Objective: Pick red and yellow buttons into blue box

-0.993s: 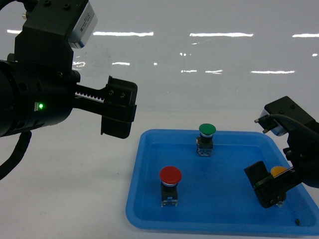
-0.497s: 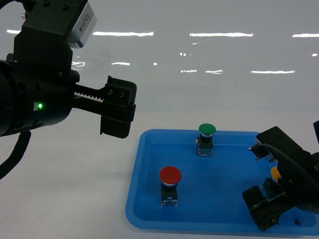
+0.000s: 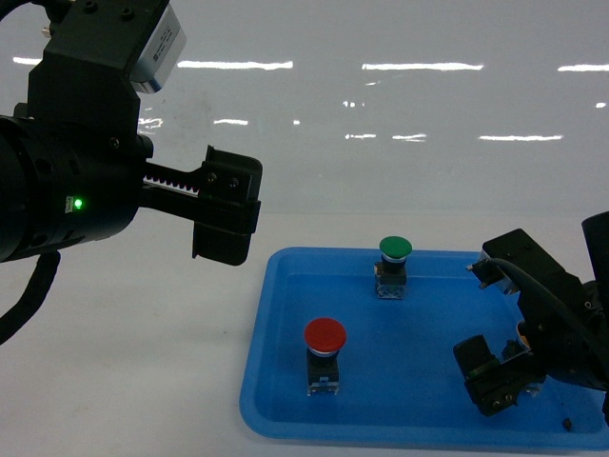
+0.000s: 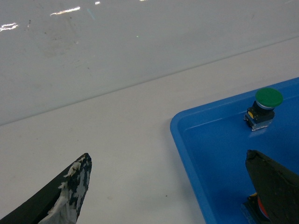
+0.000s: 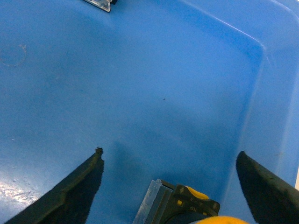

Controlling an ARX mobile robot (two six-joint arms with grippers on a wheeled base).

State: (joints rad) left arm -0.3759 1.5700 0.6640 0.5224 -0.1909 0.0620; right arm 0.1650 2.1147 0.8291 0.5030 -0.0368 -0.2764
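Red button (image 3: 324,336) upright on black-clear body, yellow button (image 5: 189,209) mostly hidden, only cap edge showing

Bright, even overhead lighting; streaked glare on the glossy wall (image 3: 381,105); soft shadows; near tool (image 4: 173,186) fingers blurred.

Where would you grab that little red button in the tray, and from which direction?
Probably from above, with the gripper closing on the flat sides of the blocky body beneath the cap. The red button stands upright in the blue tray, and its round, wider cap would likely slip, while open floor surrounds it.
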